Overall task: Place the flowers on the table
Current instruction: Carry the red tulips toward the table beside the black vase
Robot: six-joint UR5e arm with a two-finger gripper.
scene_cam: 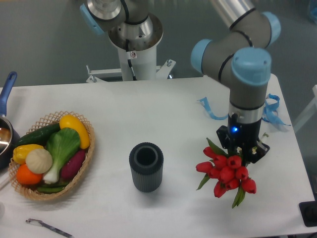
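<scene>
The flowers [226, 173], a bunch of red tulips with green leaves, hang head-toward-camera over the white table [168, 109] at its right side. My gripper [241, 152] points down over them and is shut on the stems, which are hidden under the wrist and the blooms. I cannot tell whether the blooms touch the tabletop.
A dark ribbed cylindrical vase [146, 167] stands upright left of the flowers. A wicker basket of vegetables [51, 154] sits at the left. A blue ribbon [213, 111] lies behind the arm. A pan [6, 130] is at the left edge, a metal tool [48, 227] near the front.
</scene>
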